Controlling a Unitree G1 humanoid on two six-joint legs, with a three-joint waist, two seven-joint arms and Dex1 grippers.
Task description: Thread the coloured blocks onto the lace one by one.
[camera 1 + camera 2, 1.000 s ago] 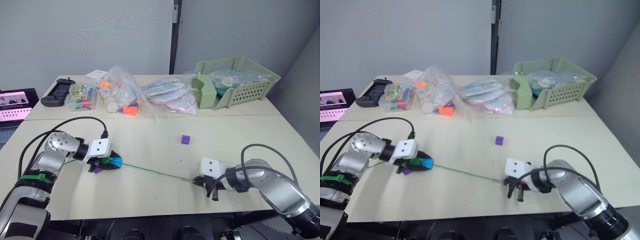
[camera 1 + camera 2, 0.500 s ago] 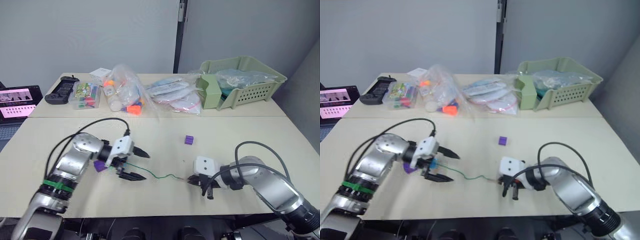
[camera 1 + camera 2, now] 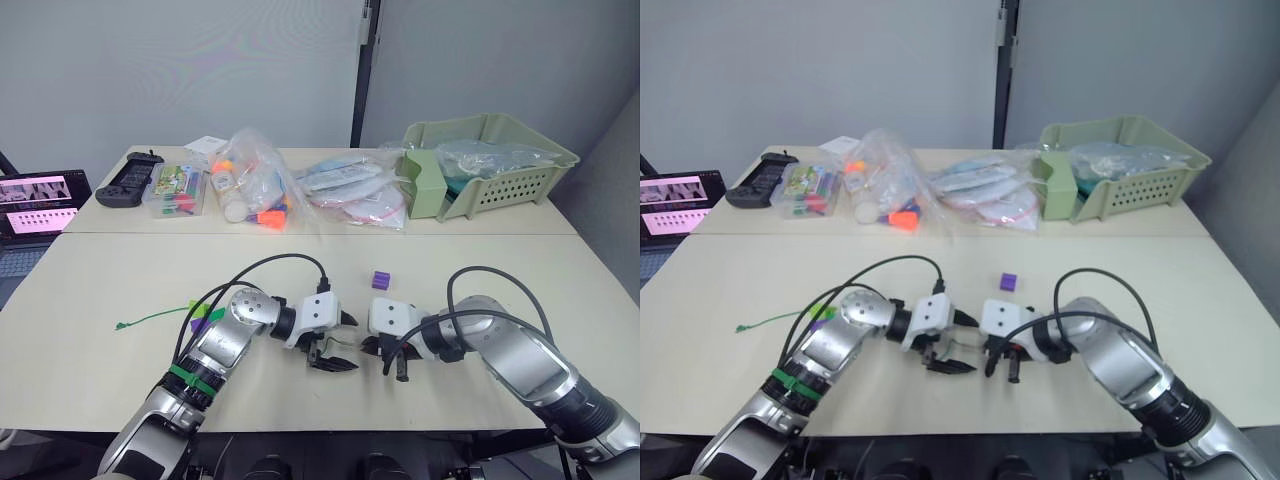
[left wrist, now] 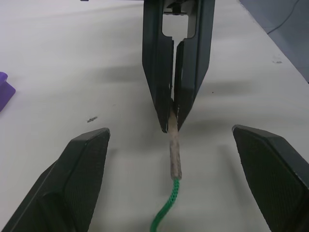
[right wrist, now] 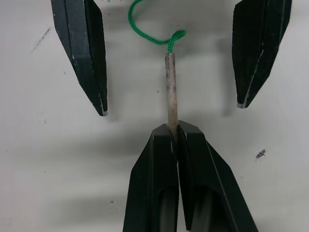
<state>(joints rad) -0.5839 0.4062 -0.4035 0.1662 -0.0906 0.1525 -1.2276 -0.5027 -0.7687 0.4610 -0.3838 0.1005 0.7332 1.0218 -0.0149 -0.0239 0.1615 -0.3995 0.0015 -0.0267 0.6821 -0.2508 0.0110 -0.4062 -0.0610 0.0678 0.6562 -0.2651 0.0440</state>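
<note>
The lace's pale stiff tip (image 5: 170, 87) is just above the table, and my right gripper (image 5: 173, 129) is shut on its end. My left gripper (image 4: 170, 134) is open, with one finger on each side of that tip and not touching it. In the left eye view the two grippers meet nose to nose, left gripper (image 3: 345, 342) and right gripper (image 3: 368, 347). The green lace (image 3: 150, 319) trails left to its knotted end. Lime green and purple blocks (image 3: 205, 314) sit on it beside my left forearm. One loose purple block (image 3: 380, 280) lies just beyond the grippers.
At the back stand clear bags of toy pieces (image 3: 250, 190), flat packets (image 3: 350, 195), a pale green basket (image 3: 490, 165), a clear box of markers (image 3: 175, 190) and a black controller (image 3: 125, 185). A laptop (image 3: 35, 195) sits at far left.
My left gripper let go of the blocks, opened, and swung right until it flanks the tip. The right gripper kept its hold and slid left. The camera shifted too.
</note>
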